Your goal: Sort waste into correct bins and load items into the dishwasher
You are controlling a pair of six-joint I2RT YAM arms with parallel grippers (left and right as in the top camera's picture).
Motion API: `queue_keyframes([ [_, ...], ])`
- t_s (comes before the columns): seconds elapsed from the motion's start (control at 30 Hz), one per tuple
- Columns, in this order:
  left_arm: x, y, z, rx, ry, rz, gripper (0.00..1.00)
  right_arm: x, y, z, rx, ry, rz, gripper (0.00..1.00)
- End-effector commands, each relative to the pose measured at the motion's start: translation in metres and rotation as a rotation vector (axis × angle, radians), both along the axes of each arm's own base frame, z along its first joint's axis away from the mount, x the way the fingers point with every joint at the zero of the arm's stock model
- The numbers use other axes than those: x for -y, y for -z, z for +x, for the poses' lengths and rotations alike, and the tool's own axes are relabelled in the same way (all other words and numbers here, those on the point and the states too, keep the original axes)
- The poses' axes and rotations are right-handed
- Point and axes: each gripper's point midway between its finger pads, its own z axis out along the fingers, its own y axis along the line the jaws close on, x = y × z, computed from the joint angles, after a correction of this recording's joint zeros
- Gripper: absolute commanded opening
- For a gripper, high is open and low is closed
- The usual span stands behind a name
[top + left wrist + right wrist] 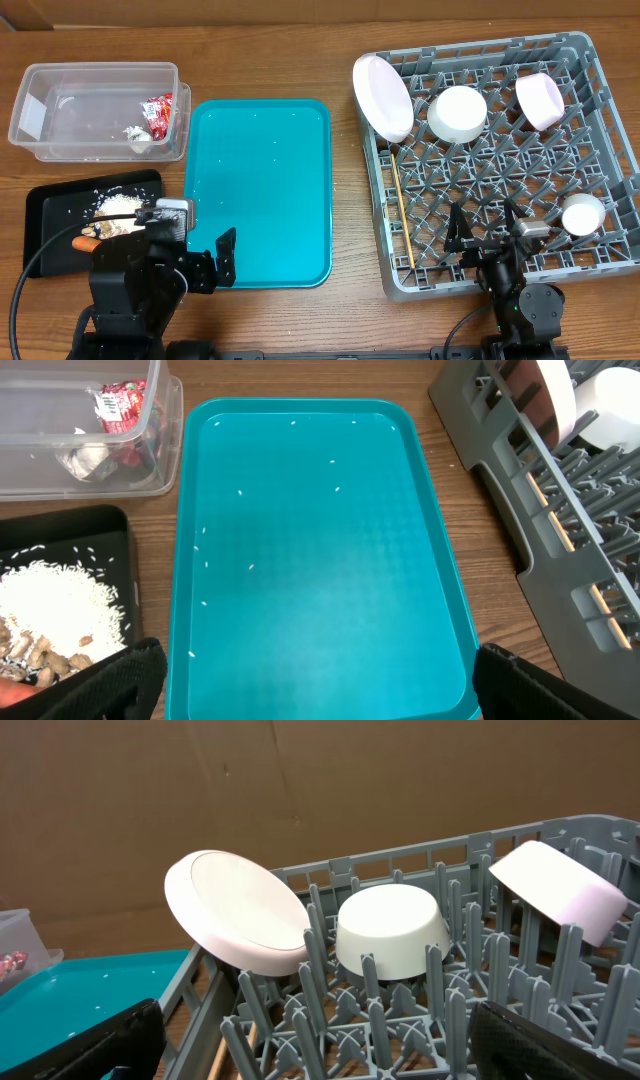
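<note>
In the left wrist view the black tray (65, 528) runs off the edge at 9 o'clock, the clear tub (60, 485) at 11, the dish rack (520, 490) at 3. Overhead, the left arm half hides the carrot (86, 242).

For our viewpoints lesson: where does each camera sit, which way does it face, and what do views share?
Overhead: above the table, looking straight down; left gripper and right gripper at bottom.
Left wrist: over the teal tray, looking down; own fingers in corners.
Right wrist: low, facing across the dish rack; fingers likewise.
Shared by all: teal tray.
</note>
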Motion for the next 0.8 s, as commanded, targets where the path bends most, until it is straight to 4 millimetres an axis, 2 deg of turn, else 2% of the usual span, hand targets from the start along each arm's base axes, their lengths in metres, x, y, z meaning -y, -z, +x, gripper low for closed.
queue_keyframes([
  [0.0,-0.002,-0.002,0.000,0.012,-0.002,0.010,1.00,0.000,0.001,0.000,0.008,0.001,-0.005,1.00],
  [0.53,-0.002,-0.002,0.000,0.013,-0.002,0.010,1.00,0.000,0.001,0.000,0.008,0.001,-0.005,1.00],
  [0.77,-0.010,0.005,-0.016,0.054,-0.029,0.057,1.00,0.000,0.001,0.000,0.008,0.001,-0.005,1.00],
])
